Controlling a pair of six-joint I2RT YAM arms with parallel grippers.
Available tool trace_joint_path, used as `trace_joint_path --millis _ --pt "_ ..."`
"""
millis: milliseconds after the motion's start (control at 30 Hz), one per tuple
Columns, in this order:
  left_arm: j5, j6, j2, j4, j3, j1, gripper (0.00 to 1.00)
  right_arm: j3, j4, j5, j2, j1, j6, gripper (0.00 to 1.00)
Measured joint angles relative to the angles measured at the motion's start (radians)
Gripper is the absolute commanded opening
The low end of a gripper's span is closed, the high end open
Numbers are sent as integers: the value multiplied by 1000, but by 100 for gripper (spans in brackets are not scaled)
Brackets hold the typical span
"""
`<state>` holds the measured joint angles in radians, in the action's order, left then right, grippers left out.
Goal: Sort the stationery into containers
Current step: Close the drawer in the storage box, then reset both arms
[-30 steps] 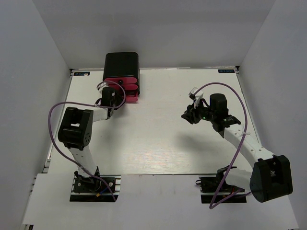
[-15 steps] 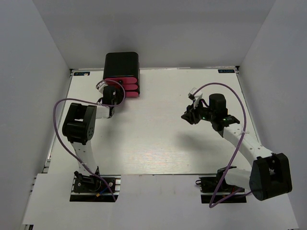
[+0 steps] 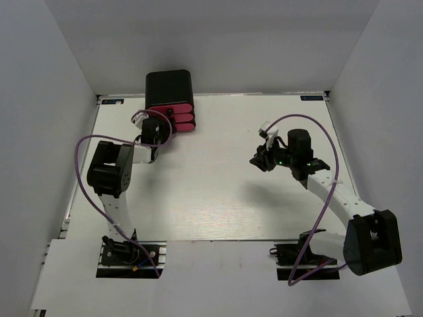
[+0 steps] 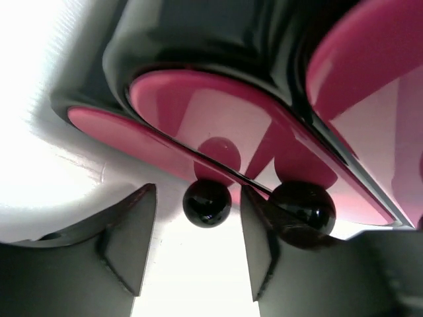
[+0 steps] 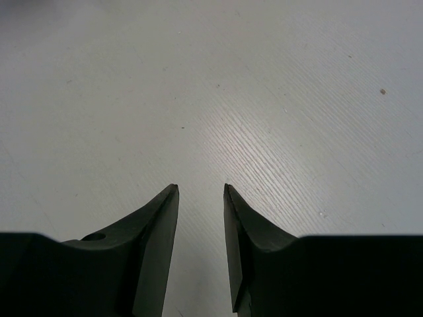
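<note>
The containers are one black cabinet [image 3: 169, 87] with three stacked pink-red drawers [image 3: 174, 117] at the back left of the table. My left gripper [image 3: 151, 129] is at the drawer fronts. In the left wrist view my left gripper [image 4: 198, 189] is open, and a small black knob [image 4: 207, 202] sits between its fingers with a gap on each side. A second knob [image 4: 303, 207] shows behind the right finger [image 4: 259, 244]. My right gripper [image 3: 262, 158] hovers over bare table at the right; in the right wrist view my right gripper [image 5: 201, 187] is open with nothing between its fingers. The stationery is out of view.
White walls close in the white table [image 3: 218, 191] on the left, back and right. Purple cables [image 3: 78, 158] loop beside both arms. The arm bases stand at the near edge.
The pink drawer front has gone back into the cabinet as my left gripper pushed forward. The left jaws have since widened off the knob. The right arm has not moved.
</note>
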<state>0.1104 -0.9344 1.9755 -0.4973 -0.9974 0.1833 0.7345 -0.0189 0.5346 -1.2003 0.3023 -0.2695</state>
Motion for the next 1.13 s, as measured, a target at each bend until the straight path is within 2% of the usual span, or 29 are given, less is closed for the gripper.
trace_joint_path --millis 200,400,500,567,600,633,667,700,767,800,867,900,1133 --pt "-7 -10 -27 -62 78 0 65 0 0 0 0 0 -2 40" --pt "-23 -8 -170 -77 243 0 65 -17 -2 -1 0 -1 -11 40" --pt "-44 17 -289 -72 317 0 67 -19 -1 -1 0 -5 -18 49" --pt "-65 53 -375 -51 348 0 77 -21 -1 0 0 -14 -22 55" --pt "-76 82 -423 -26 360 0 82 -22 -1 0 1 -18 -23 61" --pt "-91 112 -471 -6 370 0 86 -23 -1 0 1 -24 -21 63" --pt "-108 142 -517 22 373 0 96 -24 -1 0 2 -31 -20 63" --pt "-122 184 -566 51 373 0 100 -25 -1 0 2 -37 -19 65" --pt "-166 269 -679 123 376 0 100 -26 0 -10 11 -51 6 67" --pt "-184 307 -735 164 376 0 100 -28 1 -24 23 -60 29 84" --pt "-220 397 -855 240 376 0 100 -40 20 -59 58 -71 79 86" --pt "-236 443 -914 282 376 0 100 -50 31 -77 79 -76 97 90" --pt "-309 683 -1215 489 410 0 100 -117 106 -200 219 -102 198 90"
